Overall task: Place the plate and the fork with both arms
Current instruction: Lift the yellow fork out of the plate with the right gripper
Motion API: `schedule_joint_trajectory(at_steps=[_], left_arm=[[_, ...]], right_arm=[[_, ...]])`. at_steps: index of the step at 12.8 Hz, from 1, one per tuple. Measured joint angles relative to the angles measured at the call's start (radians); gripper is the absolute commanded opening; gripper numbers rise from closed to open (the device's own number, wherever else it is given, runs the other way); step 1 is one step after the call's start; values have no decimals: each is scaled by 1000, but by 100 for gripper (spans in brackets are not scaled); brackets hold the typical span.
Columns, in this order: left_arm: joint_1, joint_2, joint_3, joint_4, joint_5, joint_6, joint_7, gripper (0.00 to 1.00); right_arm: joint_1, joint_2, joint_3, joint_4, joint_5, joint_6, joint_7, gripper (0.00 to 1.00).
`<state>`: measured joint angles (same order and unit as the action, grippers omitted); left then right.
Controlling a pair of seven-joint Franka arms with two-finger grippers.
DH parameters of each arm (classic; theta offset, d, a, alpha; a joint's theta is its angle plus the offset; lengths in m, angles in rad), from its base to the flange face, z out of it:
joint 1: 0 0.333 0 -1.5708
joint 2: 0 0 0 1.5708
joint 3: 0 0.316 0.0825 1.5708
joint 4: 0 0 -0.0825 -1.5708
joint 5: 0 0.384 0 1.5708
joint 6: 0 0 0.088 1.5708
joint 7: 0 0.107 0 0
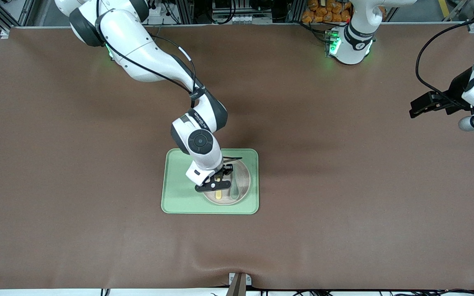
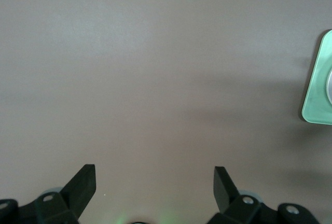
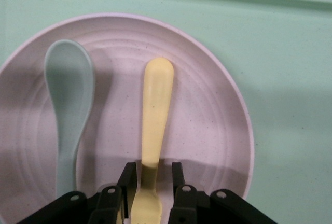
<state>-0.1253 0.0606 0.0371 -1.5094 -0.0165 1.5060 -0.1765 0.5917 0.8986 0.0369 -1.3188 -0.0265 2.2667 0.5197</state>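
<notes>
The pale pinkish plate (image 1: 244, 179) (image 3: 207, 125) lies on the light-green tray (image 1: 179, 187) (image 3: 290, 68). The pale-yellow fork (image 1: 219, 195) (image 3: 157, 99) lies flat in the plate, beside a grey-green spoon (image 1: 235, 190) (image 3: 70, 99). My right gripper (image 1: 219, 181) (image 3: 153, 169) is down over the plate and straddles the fork's neck. Its fingers (image 3: 129, 175) stand narrowly open, with a slim gap showing beside the fork. My left gripper (image 1: 416, 110) (image 2: 154, 175) waits wide open above bare table at the left arm's end, holding nothing.
The brown table mat (image 1: 344, 205) spreads around the tray on all sides. A corner of the tray (image 2: 317, 99) shows at the edge of the left wrist view. A small bracket (image 1: 239, 281) sits at the table edge nearest the front camera.
</notes>
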Motion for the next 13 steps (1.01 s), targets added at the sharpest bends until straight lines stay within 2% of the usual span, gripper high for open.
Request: schedule_joint_trajectory(at_steps=[2,7,13], left_arm=[[0,-1,-1,-13,0,10,1,100],[0,-5,-3,-35,0,25,11,100],[0,-34,-5,-52,0,30,16,100]], right_arm=[[1,0,0,0,0,0,6,31],[4,1,0,0,-2,0,16,1],[4,1,-6,26,-4,-5,27,0]])
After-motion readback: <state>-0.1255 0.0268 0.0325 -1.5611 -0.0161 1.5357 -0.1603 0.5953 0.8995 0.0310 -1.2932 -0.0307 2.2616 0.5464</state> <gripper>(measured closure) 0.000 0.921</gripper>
